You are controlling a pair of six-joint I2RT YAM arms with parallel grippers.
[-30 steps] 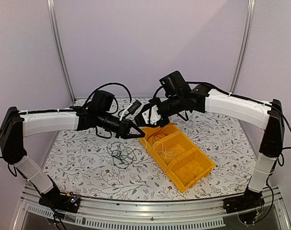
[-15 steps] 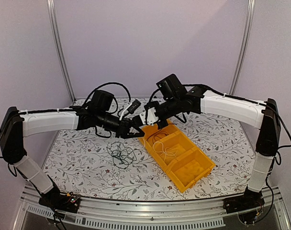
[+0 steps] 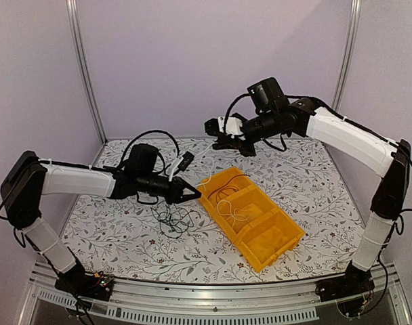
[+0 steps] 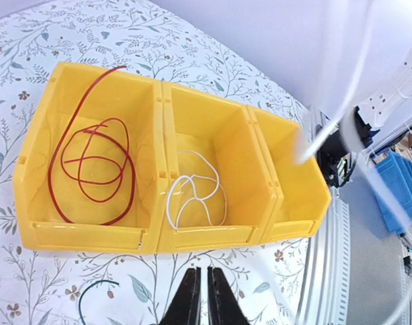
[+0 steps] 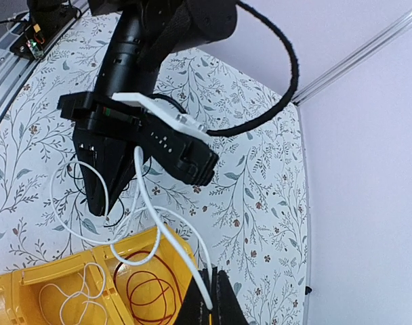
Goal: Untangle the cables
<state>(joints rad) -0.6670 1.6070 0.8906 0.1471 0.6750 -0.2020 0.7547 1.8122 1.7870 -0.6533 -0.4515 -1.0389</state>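
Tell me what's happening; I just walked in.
Two robot arms are untangling cables. The right gripper, raised above the table's far side, is shut on a white cable that stretches down toward the shut left gripper by the yellow bin. A red cable and a second white cable lie in the bin; a dark tangle lies beside it.

- A yellow bin (image 3: 282, 249) with three compartments in a row lies slantwise on the tabletop (image 3: 111, 237), right of the middle.
- The tabletop wears a pale cloth printed with leafy sprigs and small flowers.
- A metal rail (image 3: 206, 296) runs along its near edge.
- Slim metal posts (image 3: 83, 74) rise against the plain lilac wall (image 3: 206, 61).
- A blue crate (image 4: 399, 181) sits beyond the tabletop's edge.
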